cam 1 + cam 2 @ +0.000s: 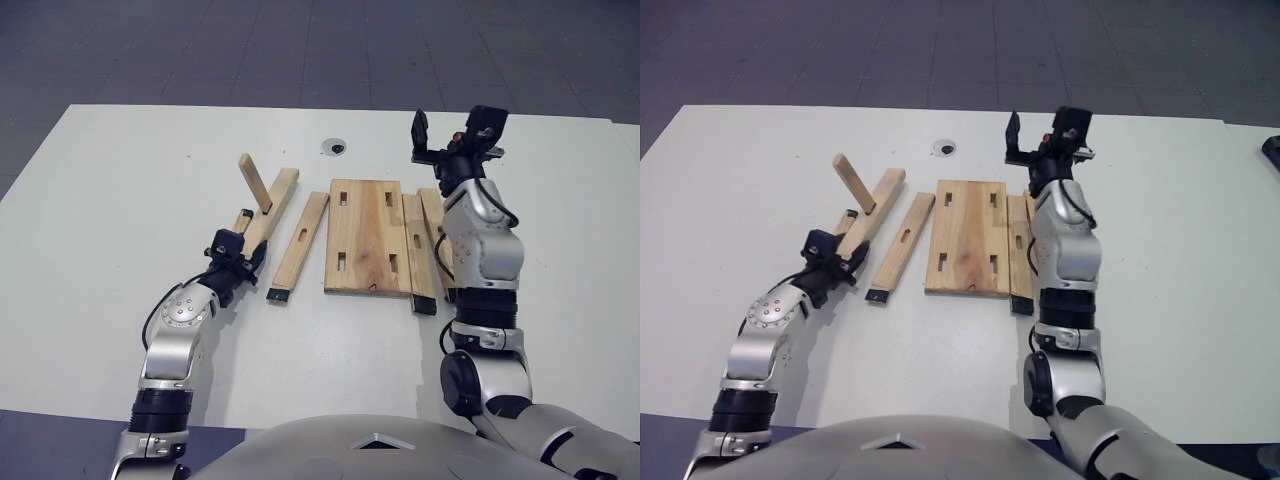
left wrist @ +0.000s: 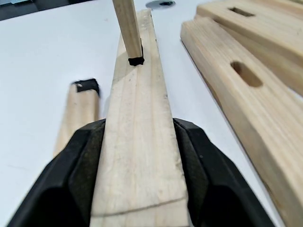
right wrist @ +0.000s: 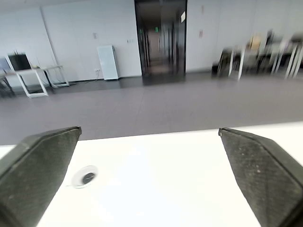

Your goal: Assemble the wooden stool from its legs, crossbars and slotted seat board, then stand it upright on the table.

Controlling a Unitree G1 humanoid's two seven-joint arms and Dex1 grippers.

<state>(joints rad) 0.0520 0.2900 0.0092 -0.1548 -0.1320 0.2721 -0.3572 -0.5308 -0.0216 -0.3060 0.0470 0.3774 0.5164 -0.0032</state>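
Left gripper [image 1: 245,259] pinches the leg [image 1: 276,205] carrying a pegged-in crossbar [image 1: 254,183], right gripper [image 1: 455,131] spread wide; best hold that leg flat and steady.

no legible text, labels, numbers or signs anywhere

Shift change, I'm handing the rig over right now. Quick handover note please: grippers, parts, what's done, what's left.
Left gripper shut on a leg lying on the table, with one crossbar plugged into it and sticking up.
Right gripper open, empty, raised at the far side.
Seat board flat mid-table; one loose leg on its left, two legs along its right edge.
Done: one crossbar seated.
Left: remaining joints, seat, standing it upright.
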